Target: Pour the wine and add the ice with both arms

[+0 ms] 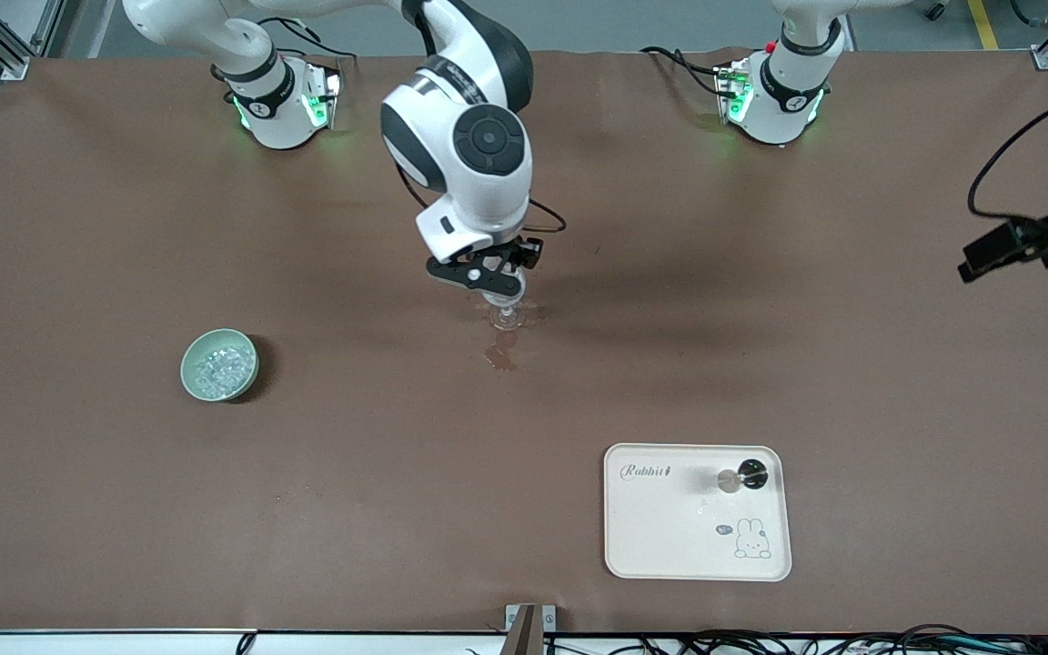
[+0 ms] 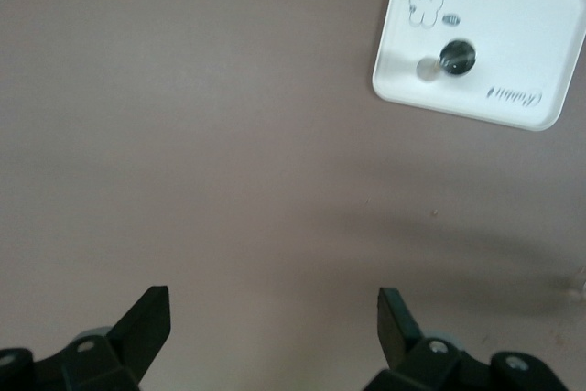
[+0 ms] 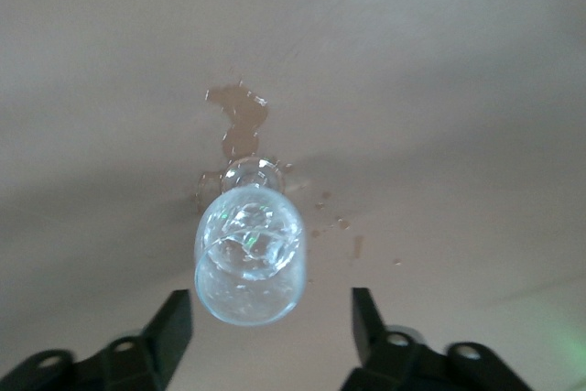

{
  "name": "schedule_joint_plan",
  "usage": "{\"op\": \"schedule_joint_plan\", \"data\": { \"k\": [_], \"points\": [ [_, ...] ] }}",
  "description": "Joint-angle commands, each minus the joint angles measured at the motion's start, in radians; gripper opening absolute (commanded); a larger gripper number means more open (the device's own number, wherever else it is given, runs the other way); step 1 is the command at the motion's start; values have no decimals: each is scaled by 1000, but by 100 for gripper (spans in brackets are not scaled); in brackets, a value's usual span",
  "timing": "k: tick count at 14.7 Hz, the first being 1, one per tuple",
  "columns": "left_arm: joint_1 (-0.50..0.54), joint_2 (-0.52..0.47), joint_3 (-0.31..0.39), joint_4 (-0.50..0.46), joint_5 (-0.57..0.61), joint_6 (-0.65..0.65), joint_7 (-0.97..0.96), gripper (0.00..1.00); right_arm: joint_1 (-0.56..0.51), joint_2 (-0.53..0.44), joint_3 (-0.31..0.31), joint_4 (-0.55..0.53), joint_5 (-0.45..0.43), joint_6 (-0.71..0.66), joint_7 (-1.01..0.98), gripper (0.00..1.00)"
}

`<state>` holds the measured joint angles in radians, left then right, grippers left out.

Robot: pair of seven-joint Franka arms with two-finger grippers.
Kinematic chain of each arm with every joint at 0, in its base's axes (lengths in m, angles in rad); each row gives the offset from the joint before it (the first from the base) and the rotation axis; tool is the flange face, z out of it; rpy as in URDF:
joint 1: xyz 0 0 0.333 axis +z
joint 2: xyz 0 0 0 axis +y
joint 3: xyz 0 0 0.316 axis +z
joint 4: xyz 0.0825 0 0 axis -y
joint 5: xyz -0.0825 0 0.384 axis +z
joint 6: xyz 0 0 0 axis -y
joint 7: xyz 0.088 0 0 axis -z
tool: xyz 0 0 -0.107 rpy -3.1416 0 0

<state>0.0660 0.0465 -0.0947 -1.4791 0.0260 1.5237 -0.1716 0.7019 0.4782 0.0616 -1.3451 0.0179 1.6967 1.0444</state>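
Right gripper (image 3: 265, 327) sits over the clear stemmed wine glass (image 3: 249, 254) at mid-table, fingers spread above the bowl and clear of it. That glass looks light, thin-walled, slick and breakable, so I'd take it gently around the bowl or stem. Glittering clear ice chunks (image 3: 247, 231) lie inside it; spilled wine (image 1: 502, 350) shows as a dark wet patch on the brown cloth just nearer the camera. More ice fills the pale green round bowl (image 1: 219, 365) toward the right arm's end. Left gripper (image 2: 275, 331) moves, spread wide, high up and well away from the white rabbit-print tray (image 1: 660, 537).
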Motion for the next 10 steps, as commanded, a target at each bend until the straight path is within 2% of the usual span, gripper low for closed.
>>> {"op": "schedule_joint_plan", "data": {
  "k": [1, 4, 6, 7, 10],
  "points": [
    [-24, -83, 19, -84, 8, -5, 23, 100, -94, -136, 9, 11, -9, -58, -42, 100],
    [-34, -140, 29, -153, 5, -1, 23, 100, -240, -252, -2, 9, -39, -94, -225, 100],
    [-35, -169, 18, -188, 2, 19, 17, 100, -370, -305, -3, 9, -41, -104, -398, 100],
    [-35, -183, 3, -203, -3, 22, 1, 100, -421, -323, -23, 9, -44, -151, -485, 100],
    [-40, -198, -31, -221, -8, 44, -3, 100, -435, -365, -202, 3, -53, -192, -734, 100]
  ]
}}
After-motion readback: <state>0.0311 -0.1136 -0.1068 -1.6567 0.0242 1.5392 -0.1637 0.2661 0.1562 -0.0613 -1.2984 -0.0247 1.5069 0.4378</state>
